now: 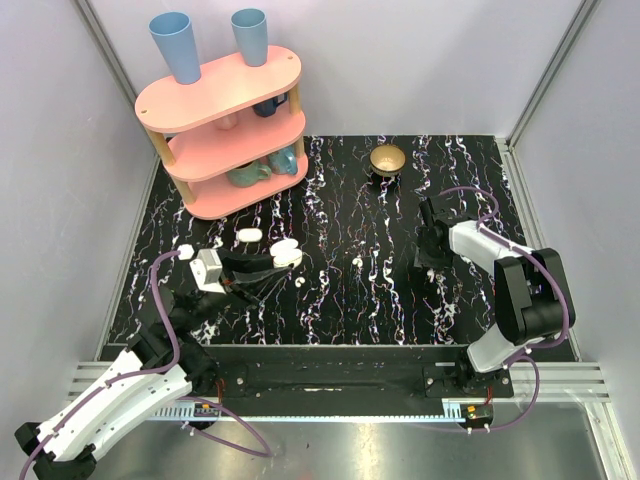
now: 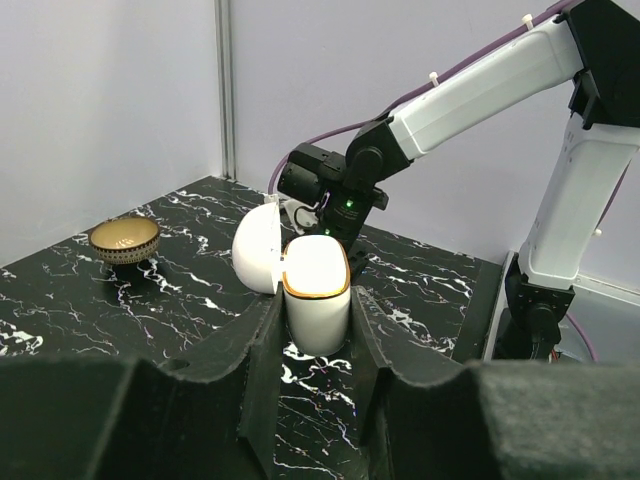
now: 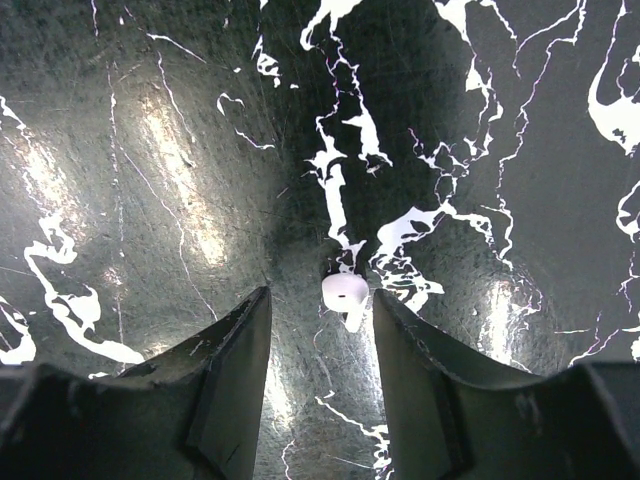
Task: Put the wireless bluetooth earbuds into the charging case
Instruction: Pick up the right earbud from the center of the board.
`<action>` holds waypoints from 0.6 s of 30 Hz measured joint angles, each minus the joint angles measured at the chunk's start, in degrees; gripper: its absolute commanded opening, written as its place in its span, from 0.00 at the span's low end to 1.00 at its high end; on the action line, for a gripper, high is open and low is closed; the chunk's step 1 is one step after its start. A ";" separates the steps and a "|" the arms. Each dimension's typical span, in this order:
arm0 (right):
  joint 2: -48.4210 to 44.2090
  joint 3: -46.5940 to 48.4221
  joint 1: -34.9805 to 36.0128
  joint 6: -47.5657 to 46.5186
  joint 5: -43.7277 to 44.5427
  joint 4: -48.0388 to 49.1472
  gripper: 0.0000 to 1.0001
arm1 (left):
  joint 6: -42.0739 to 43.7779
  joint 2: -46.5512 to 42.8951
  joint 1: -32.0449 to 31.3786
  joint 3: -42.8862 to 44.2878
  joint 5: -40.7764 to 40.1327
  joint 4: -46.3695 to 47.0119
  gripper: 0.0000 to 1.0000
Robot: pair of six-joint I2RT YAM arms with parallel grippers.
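The charging case [image 2: 316, 300] is white with a gold rim and is held up off the black marbled table, its lid [image 2: 256, 250] swung open to the left. My left gripper [image 2: 315, 302] is shut on the case body, one finger on each side. In the top view the case [image 1: 287, 252] is at the gripper's tip, left of centre. One white earbud [image 3: 345, 293] lies on the table between the fingers of my open right gripper [image 3: 321, 297], closer to the right finger. My right gripper [image 1: 431, 258] points down at the table. A small white speck [image 1: 358, 261] may be the second earbud.
A small gold bowl [image 1: 388, 160] stands at the back of the table and also shows in the left wrist view [image 2: 124, 240]. A pink three-tier shelf [image 1: 225, 130] with blue cups stands at the back left. A small white piece [image 1: 248, 235] lies near the left gripper.
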 measured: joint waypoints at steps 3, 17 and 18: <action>0.07 -0.04 -0.20 0.00 -0.04 0.00 0.52 | 0.09 0.00 0.00 0.00 -0.02 -0.31 0.00; 1.38 -0.02 -1.05 -0.37 -1.97 0.00 0.52 | 0.17 0.39 0.00 0.59 0.00 -0.39 0.00; 1.46 -0.04 -1.05 -0.44 -2.08 0.00 0.52 | 0.17 0.39 0.00 0.59 0.00 -0.39 0.00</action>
